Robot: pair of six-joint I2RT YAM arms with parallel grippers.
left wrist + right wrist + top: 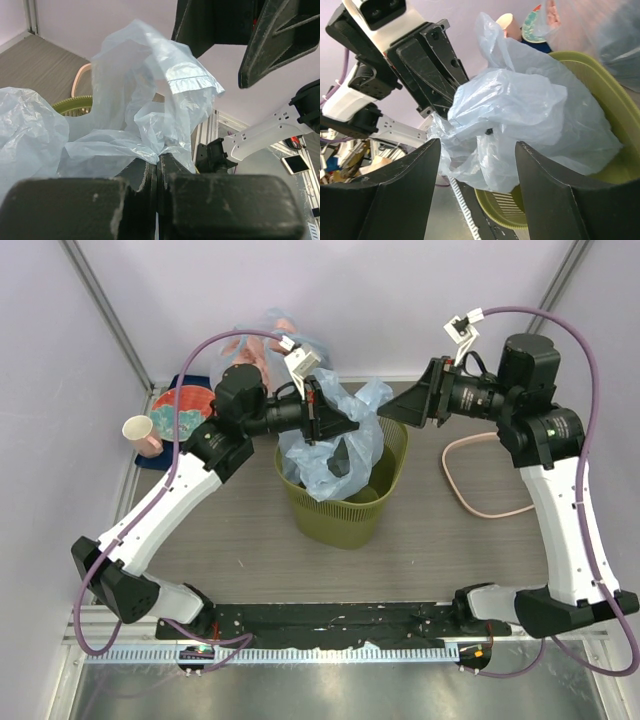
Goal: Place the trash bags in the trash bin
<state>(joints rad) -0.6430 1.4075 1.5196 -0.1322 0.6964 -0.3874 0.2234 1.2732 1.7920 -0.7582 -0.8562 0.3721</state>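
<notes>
We grip thin crinkly light-blue plastic bag (335, 455) in left hand (332, 424), clamped tight, so bag hangs partly inside olive-green mesh plastic bin (340, 518). Our right hand (400, 407) wide, straddling bag, likely to spread it.

The trash bag (335, 450) is very thin plastic film, translucent light blue, crinkled all over, with a soft shine on its folds. The trash bin (350, 525) is olive-green plastic with a matt finish, and its sides are perforated like a mesh. The left gripper (157, 167) has black fingers (220, 205) of a grainy, matt material, probably plastic, scuffed pale at the edges. The table (470, 550) shows a grey, matt wood-grain surface. The left arm's shell (165, 505) is white, smooth and slightly glossy.
</notes>
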